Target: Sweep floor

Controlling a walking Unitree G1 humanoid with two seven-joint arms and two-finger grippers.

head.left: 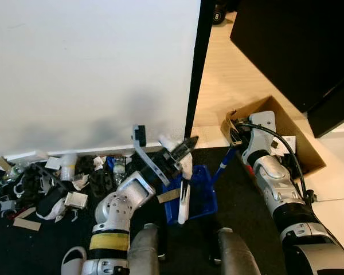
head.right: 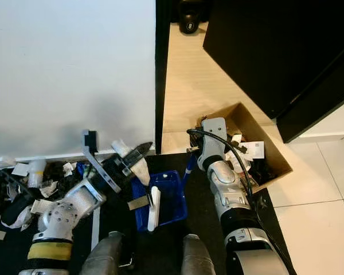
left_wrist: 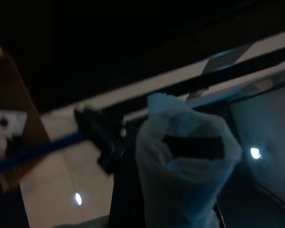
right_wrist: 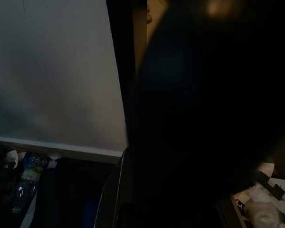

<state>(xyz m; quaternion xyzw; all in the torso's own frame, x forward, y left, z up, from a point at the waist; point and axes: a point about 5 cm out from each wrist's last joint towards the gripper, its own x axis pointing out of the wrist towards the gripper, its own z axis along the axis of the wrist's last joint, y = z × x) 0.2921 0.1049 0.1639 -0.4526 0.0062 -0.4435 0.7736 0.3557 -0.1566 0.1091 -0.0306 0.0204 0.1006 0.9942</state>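
Dark floor (head.left: 241, 195), seemingly litter-strewn (head.left: 57, 183)

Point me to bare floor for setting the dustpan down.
Free: black mat between the blue dustpan and the right arm, and light wood floor beyond the cardboard box. Crowded: litter pile along the white wall, beside the left gripper.

Blue dustpan (head.left: 200, 200) with blue handle (head.left: 225, 162), set on black floor mat (head.left: 241, 200). White brush handle (head.left: 184, 203) across the blue pan. Pale, translucent white crumpled item (left_wrist: 180, 161) between black fingers of left gripper (head.left: 183, 150). Silver arms, the left with a yellow-and-black striped band (head.left: 109, 241). Brown cardboard box (head.left: 298, 137) holding white and black scraps. Black-and-white litter heap (head.left: 46, 183) along white wall (head.left: 92, 69). Light wood flooring (head.left: 229, 74); black cabinet (head.left: 298, 40).
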